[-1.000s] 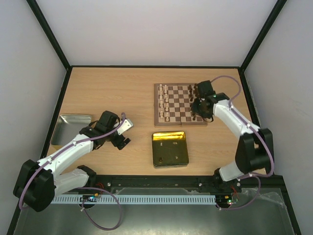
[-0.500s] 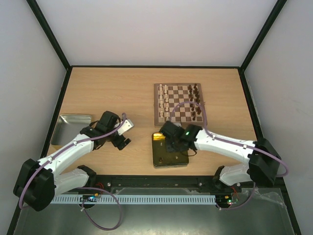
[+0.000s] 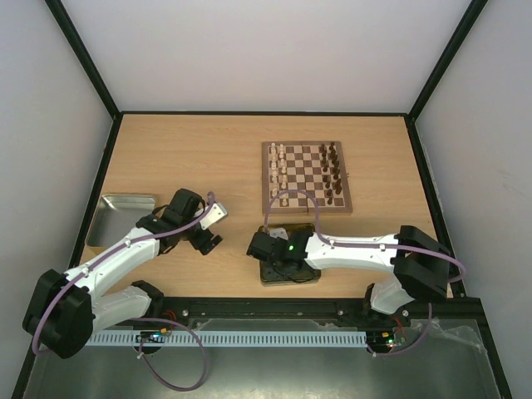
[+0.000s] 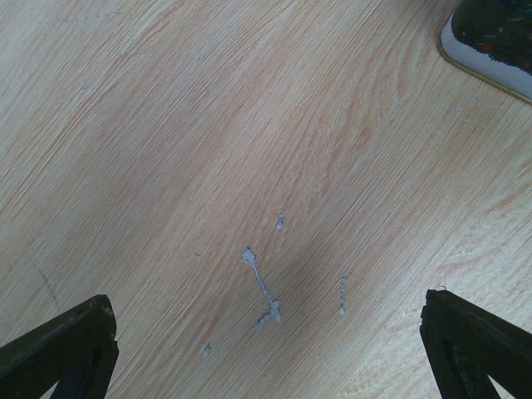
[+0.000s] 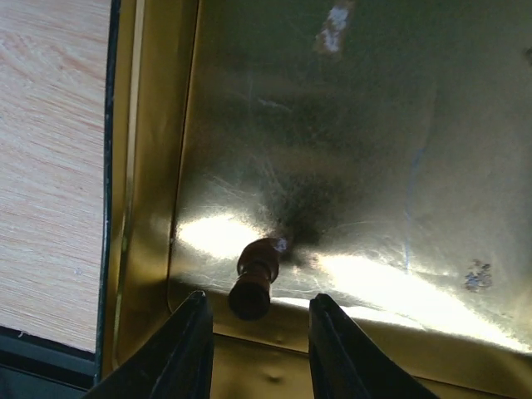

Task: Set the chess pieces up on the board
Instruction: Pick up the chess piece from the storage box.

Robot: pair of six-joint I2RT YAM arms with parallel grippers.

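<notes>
Two-fingered right gripper (image 5: 258, 320), jaws apart, just reaches a dark brown chess piece (image 5: 253, 278) lying tipped in a corner of the gold tin (image 5: 141, 166); go lower, centre clear of the wall, pinch, then carry to the board (image 3: 306, 176).

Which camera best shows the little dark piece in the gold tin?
The right wrist view: the dark piece lies on its side near a corner of the gold tin, just ahead of the open jaws. From the top, the right arm hides it; the left wrist view catches only the tin's corner.
</notes>
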